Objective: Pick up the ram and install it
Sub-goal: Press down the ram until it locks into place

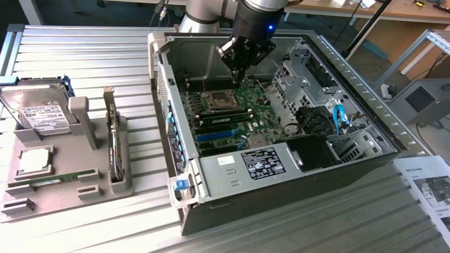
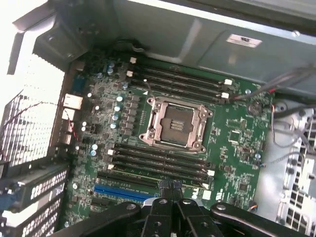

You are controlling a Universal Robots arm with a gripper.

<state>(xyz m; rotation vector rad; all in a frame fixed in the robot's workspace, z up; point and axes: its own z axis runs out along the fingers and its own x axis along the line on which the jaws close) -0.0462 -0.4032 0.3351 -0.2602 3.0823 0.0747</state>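
A ram stick (image 1: pixel 52 179), long, thin and green, stands on its long edge in the holders of the grey tray (image 1: pixel 67 203) at the exterior view's left. My gripper (image 1: pixel 237 80) hangs inside the open computer case (image 1: pixel 232 179), far from that stick. In the wrist view the gripper (image 2: pixel 170 190) is shut with nothing between its fingertips. It sits over the black memory slots (image 2: pixel 158 165) beside the CPU socket (image 2: pixel 175 123). A thin green strip (image 1: pixel 225 120) that looks like another ram stick stands in one of those slots on the motherboard (image 1: pixel 246 97).
The tray also carries a silver hard drive (image 1: pixel 39 113), a square chip (image 1: pixel 33 161) and an upright expansion card (image 1: pixel 113 142). Drive cages (image 1: pixel 302 84), cables (image 1: pixel 338 118) and the power supply (image 1: pixel 243 168) crowd the case. A printed sheet (image 1: pixel 429 184) lies at the right.
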